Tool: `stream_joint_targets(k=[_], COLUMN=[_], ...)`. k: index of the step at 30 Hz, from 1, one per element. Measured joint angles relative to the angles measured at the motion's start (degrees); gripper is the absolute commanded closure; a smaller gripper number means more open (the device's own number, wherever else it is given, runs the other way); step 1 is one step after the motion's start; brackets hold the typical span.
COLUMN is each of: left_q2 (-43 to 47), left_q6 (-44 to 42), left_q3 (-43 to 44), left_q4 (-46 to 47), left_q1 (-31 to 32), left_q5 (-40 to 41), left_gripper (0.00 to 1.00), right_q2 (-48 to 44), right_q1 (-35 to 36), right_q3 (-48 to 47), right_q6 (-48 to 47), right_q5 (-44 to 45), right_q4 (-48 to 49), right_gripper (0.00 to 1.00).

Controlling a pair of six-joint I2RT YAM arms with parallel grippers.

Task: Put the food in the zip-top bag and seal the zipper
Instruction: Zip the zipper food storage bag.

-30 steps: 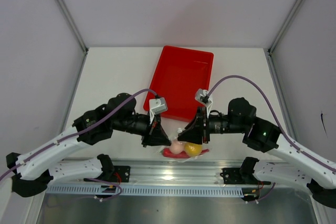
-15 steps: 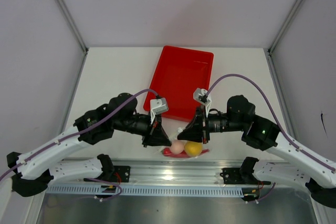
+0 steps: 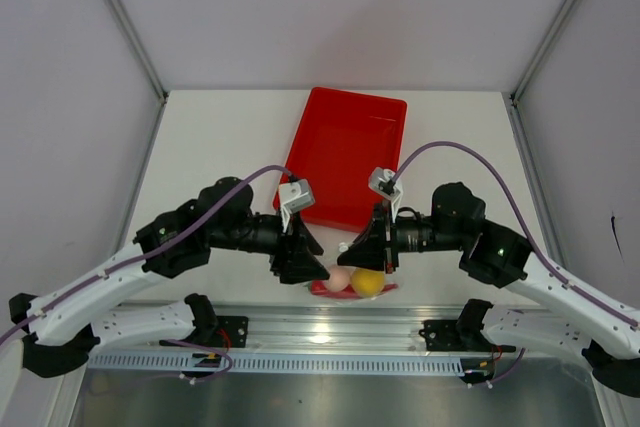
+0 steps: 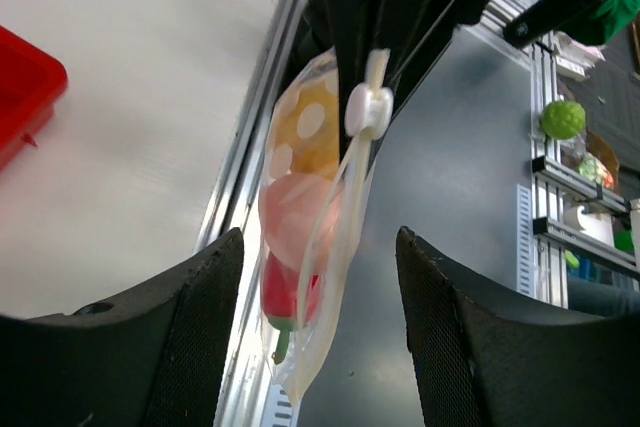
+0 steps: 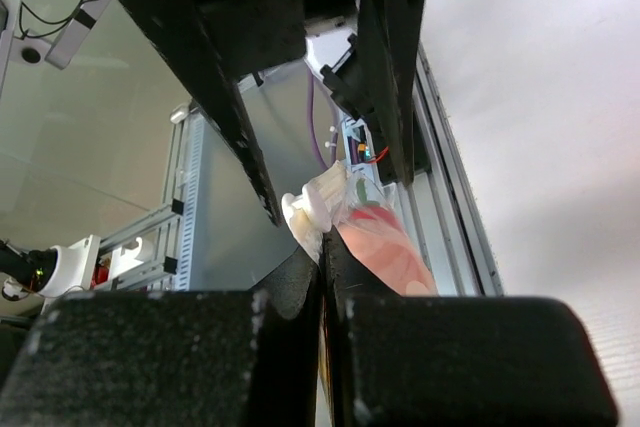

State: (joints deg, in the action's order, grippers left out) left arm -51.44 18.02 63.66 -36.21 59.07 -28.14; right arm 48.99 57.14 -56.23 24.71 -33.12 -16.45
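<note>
My right hand [image 5: 322, 272] is clamped on the zip-top bag [image 4: 305, 237] — it stretches lengthwise into my left hand [image 4: 318, 257], spread apart astride it.

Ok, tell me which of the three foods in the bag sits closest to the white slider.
The pink ball: it lies beside the slider, the yellow fruit comes next and the red chili is farthest.

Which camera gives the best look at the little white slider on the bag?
Left wrist view: the white slider sits close and unblocked on the bag. The right wrist view shows it smaller. The top view shows it only tiny.
</note>
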Motion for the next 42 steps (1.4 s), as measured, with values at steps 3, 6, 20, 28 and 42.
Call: stream_joint_targets(k=[3, 6, 20, 28, 42], left_q2=[1.49, 2.45, 2.64, 2.4, 1.88], left_q6=[0.44, 1.11, 1.44, 1.44, 1.44], left_q3=[0.0, 0.0, -2.56, -2.6, -2.6], left_q4=[2.82, 5.53, 15.13, 16.35, 16.94], left_q1=[0.0, 0.0, 0.0, 0.0, 0.0], left_q5=[2.38, 4.57, 8.48, 8.41, 7.82], left_gripper=[0.34, 0.34, 0.35, 0.48, 0.64], right_q2=[-0.04, -0.04, -0.15, 0.42, 2.6], right_q1=[0.0, 0.04, 0.17, 0.17, 0.15], right_q3=[0.79, 1.33, 2.82, 2.82, 2.82], right_q6=[0.57, 1.2, 4.22, 4.98, 7.21], right_q5=[0.28, 0.44, 1.29, 1.4, 2.45], right_q4=[0.7, 1.05, 4.83, 5.7, 6.43], right_gripper=[1.0, 1.0, 1.0, 1.0, 1.0])
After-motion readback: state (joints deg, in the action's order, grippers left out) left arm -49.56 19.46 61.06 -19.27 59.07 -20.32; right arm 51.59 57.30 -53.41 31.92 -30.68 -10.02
